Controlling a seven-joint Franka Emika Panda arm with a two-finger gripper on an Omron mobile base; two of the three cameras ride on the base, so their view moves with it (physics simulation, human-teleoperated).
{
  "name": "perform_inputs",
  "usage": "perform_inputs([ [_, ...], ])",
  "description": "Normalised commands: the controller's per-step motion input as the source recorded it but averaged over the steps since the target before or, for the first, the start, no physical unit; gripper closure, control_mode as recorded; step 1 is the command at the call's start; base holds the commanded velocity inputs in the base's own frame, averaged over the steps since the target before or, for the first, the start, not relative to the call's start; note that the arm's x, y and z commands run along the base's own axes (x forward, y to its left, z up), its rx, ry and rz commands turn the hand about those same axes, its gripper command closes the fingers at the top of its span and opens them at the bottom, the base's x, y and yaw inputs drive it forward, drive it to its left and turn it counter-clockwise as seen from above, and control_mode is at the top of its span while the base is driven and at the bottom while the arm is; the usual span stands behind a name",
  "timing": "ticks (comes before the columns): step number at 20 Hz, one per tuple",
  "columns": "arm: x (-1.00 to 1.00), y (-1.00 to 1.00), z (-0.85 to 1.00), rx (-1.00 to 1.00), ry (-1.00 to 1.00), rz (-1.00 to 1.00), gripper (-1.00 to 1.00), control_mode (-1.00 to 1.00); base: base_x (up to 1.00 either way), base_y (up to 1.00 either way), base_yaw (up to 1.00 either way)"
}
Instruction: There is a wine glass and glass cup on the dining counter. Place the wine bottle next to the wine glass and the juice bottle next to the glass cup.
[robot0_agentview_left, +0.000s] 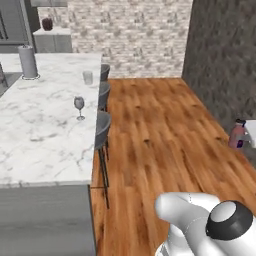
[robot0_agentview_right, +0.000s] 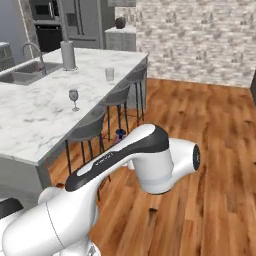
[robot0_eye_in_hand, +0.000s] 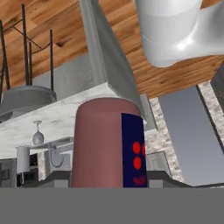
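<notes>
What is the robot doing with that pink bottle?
The robot's gripper is shut on the juice bottle, which looms close in the hand view, upside down there. On the dining counter stand the wine glass and, farther along, the glass cup, apart from each other. No bottle stands beside either glass yet.

I see the bench (robot0_agentview_left: 40, 145), a white grey-veined marble island with grey stools along its edge. On it the wine glass (robot0_agentview_left: 79, 107) stands upright, clear and stemmed, near the stool side. Farther along the same edge the glass cup (robot0_agentview_left: 88, 77), a short clear tumbler, also stands upright, well apart from the stemmed one. The juice bottle (robot0_eye_in_hand: 107, 144), pinkish-red with a dark blue label, looms close in my hand view.
</notes>
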Motion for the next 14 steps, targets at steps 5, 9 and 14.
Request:
perform_inputs([
  [5,0.0,0.0,0.0,0.0,0.0,0.0,1.0,1.0,0.44,-0.9,0.48],
  [9,0.0,0.0,0.0,0.0,0.0,0.0,1.0,1.0,0.58,-0.99,0.4],
  [14,0.0,0.0,0.0,0.0,0.0,0.0,1.0,1.0,0.81,-1.0,0.3],
])
